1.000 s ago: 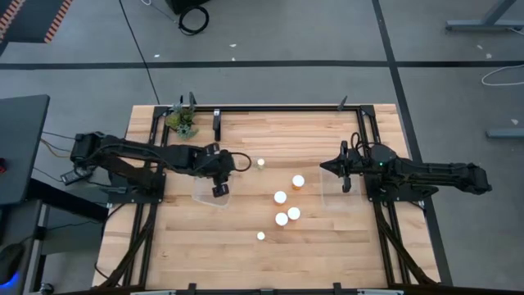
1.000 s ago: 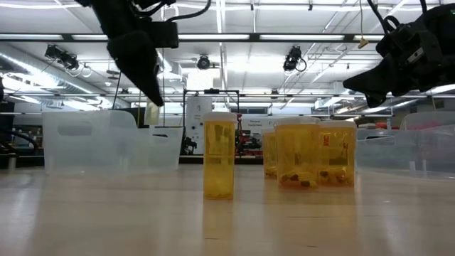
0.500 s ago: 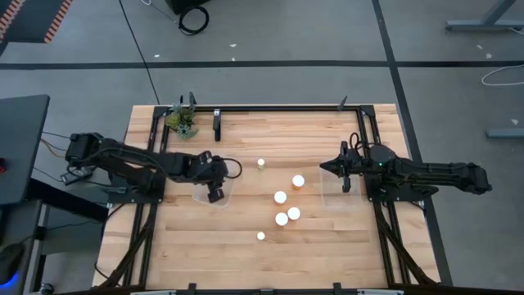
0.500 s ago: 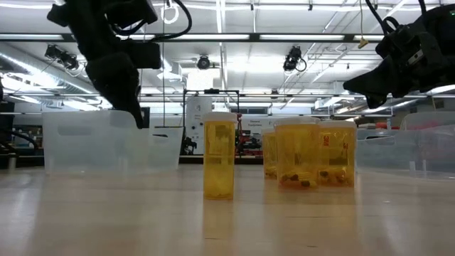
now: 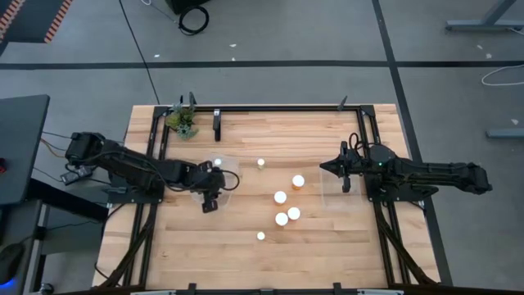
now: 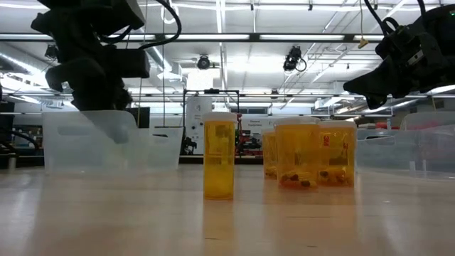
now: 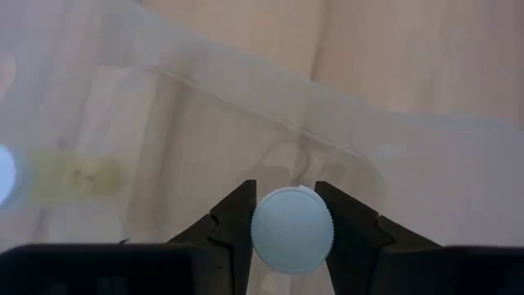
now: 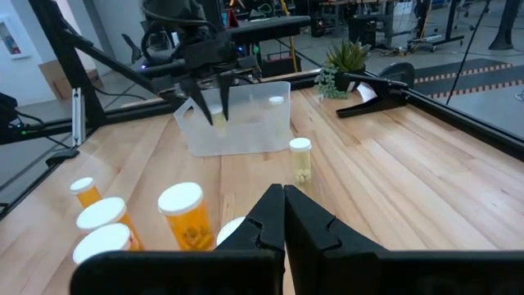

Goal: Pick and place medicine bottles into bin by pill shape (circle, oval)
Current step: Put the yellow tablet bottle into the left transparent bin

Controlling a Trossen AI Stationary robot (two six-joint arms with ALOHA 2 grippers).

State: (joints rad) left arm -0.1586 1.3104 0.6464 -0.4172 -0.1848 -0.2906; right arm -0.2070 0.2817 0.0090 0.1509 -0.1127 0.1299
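My left gripper (image 7: 285, 197) is shut on a medicine bottle (image 7: 291, 229), whose round white cap sits between the two fingers. It hangs over the clear left bin (image 5: 228, 190), at that bin's front part. Another medicine bottle (image 7: 75, 174) stands upright inside this bin, its white cap (image 5: 218, 161) showing from above. Several amber medicine bottles stand at mid-table, among them one (image 5: 260, 163) at the back, one (image 5: 298, 181) nearest the right arm and one (image 5: 260, 236) at the front. My right gripper (image 5: 327, 167) hovers shut and empty above the right bin (image 5: 334, 197).
A green plant clump (image 5: 182, 121) and a black clamp (image 5: 217, 123) stand at the table's back left. The low view shows one bottle (image 6: 219, 163) alone and a cluster (image 6: 307, 153) behind it. Black frame rails run along both table sides.
The left arm has pulled back leftward and lower over the left bin with its bottle, uncovering the white cap inside the bin. The right arm has not moved.
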